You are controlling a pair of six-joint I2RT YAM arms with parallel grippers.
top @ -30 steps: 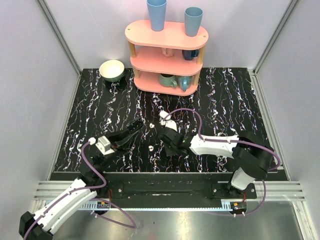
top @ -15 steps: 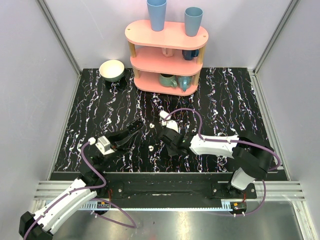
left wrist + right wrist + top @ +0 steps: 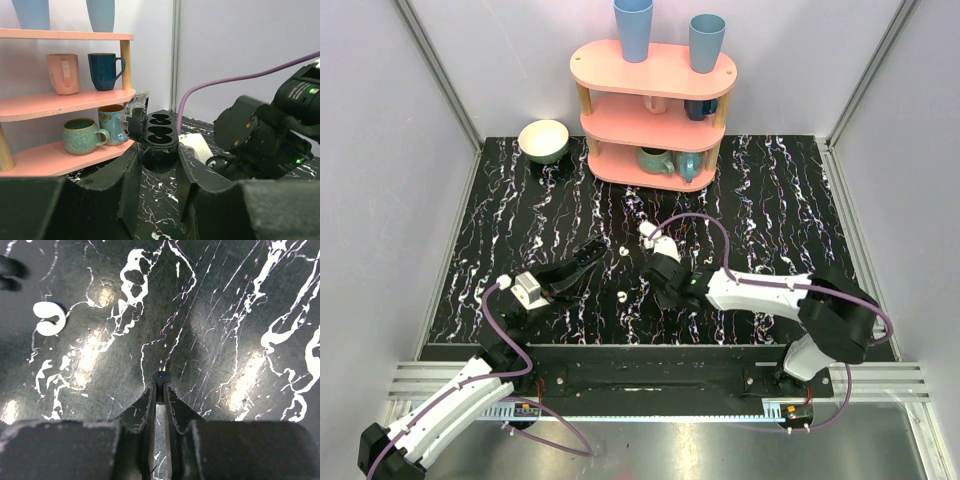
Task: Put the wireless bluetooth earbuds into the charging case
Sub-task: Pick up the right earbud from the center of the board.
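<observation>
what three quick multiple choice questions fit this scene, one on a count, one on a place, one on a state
1. How many cups stand on the top board of the shelf?
A) one
B) two
C) four

2. Where is the case?
A) on the top board of the shelf
B) between the fingers of the left gripper
C) inside one of the cups

3. What state is the case in?
A) lid shut
B) lid open, both sockets empty
C) lid open, both sockets filled

Answers:
1 B, since the top view shows two blue cups up there.
2 B, since the left wrist view shows the fingers pressed on both sides of the case.
3 B, since the lid is tipped back and both sockets show as dark hollows.
</observation>
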